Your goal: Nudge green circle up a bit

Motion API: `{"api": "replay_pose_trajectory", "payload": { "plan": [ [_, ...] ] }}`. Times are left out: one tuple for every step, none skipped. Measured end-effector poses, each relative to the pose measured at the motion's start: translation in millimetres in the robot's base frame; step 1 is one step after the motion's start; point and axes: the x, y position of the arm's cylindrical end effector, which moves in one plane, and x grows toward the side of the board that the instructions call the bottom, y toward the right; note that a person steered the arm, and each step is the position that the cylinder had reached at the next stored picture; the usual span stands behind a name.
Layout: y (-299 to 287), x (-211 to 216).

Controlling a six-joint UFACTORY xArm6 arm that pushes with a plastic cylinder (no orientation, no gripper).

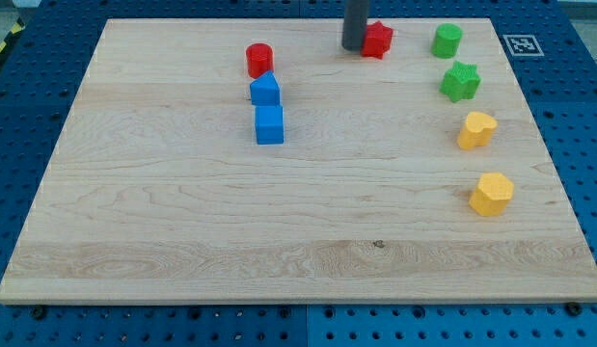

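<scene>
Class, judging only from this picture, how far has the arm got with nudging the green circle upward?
Nothing looks done: the green circle stands untouched near the board's top edge, above the green star. In hand: my tip sits against the red block, off to the circle's left. Left: reach the circle's underside and push up.

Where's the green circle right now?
The green circle sits near the board's top right corner, directly above the green star and right of the red block by my tip.
</scene>
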Motion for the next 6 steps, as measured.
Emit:
{"api": "replay_pose_trajectory", "payload": {
  "plan": [
    [33.9, 5.7],
    [75.9, 11.5],
    [109.1, 25.8],
    [142.6, 37.5],
    [155.5, 37.5],
    [139.8, 37.3]
  ]
}}
